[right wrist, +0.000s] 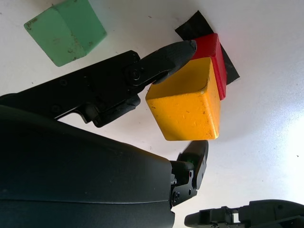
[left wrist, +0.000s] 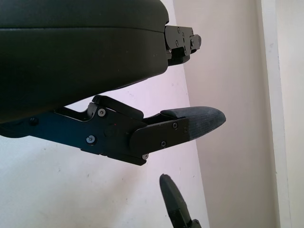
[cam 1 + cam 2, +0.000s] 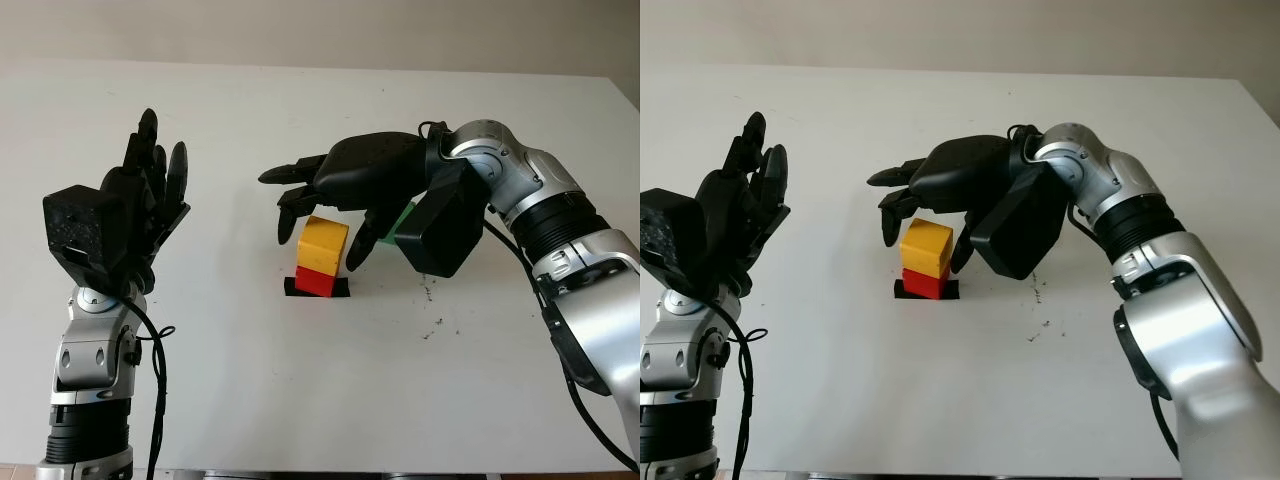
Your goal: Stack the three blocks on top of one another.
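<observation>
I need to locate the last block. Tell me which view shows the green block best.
The right wrist view: the green block lies whole on the table. In the left eye view, a green sliver peeks from behind the right robot hand.

A broad white matte table (image 3: 300, 380) carries everything. Near its middle a small flat patch of black tape (image 3: 342, 290) lies stuck to the surface, and a red cube-shaped block (image 3: 313, 282) sits directly on that patch. Just beyond and to the right, a pale green cube-shaped block (image 1: 65, 29) rests straight on the white top. A few small dark scuff marks (image 3: 430, 295) speckle the surface to the right of the tape.
</observation>
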### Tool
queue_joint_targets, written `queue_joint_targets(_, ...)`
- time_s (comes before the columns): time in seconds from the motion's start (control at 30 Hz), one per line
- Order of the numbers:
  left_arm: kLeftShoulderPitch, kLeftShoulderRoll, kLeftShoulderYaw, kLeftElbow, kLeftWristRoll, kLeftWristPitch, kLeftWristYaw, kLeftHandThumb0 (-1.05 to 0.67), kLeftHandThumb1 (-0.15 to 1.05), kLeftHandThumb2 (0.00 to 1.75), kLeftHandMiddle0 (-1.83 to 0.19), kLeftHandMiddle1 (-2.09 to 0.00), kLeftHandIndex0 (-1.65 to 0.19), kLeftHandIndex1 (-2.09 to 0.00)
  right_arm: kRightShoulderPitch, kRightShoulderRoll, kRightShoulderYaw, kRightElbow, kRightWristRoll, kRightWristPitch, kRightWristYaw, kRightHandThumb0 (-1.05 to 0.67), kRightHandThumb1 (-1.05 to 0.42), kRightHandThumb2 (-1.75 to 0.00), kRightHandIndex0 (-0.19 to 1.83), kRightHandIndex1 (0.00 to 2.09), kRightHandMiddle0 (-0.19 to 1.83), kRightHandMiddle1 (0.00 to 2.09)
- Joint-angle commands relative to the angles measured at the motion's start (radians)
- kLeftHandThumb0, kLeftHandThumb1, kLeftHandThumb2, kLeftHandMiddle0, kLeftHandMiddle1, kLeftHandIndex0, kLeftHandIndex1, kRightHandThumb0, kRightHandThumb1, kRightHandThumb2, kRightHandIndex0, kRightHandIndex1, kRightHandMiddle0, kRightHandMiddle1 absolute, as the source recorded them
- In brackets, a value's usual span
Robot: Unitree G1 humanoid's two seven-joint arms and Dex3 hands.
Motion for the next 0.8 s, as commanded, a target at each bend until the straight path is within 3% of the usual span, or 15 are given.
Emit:
queue_joint_targets(0.0, 0.006, 0.001, 0.002, -0.008, 0.002, -0.007, 0.002, -0.61, 1.05, 0.61, 0.09, -0.06, 0.08, -0.06, -0.013, -0.021, 0.002, -0.032, -0.003, 0.007, 0.008, -0.61, -0.90, -0.05, -0.19, 0.00, -0.06, 0.31)
queue_joint_targets(0.23, 0.007, 0.000, 0.001, -0.012, 0.000, -0.006, 0.001, -0.61, 1.05, 0.61, 0.09, -0.05, 0.09, -0.05, 0.007, -0.052, -0.013, -0.092, -0.001, 0.012, 0.001, -0.67, -0.88, -0.05, -0.19, 0.00, -0.16, 0.17)
queue_joint_targets(0.53, 0.009, -0.003, 0.004, -0.016, -0.003, -0.005, 0.007, -0.61, 1.05, 0.61, 0.09, -0.05, 0.09, -0.05, -0.001, -0.187, -0.132, -0.245, 0.078, 0.099, -0.001, -0.67, -0.91, -0.06, -0.19, 0.00, -0.10, 0.16)
queue_joint_targets(0.77, 0.008, 0.004, 0.002, -0.009, -0.001, -0.010, 0.002, -0.60, 1.05, 0.61, 0.09, -0.05, 0.09, -0.05, -0.021, -0.290, -0.195, -0.184, 0.046, 0.147, -0.069, -0.71, -0.91, -0.05, -0.19, 0.00, -0.05, 0.16)
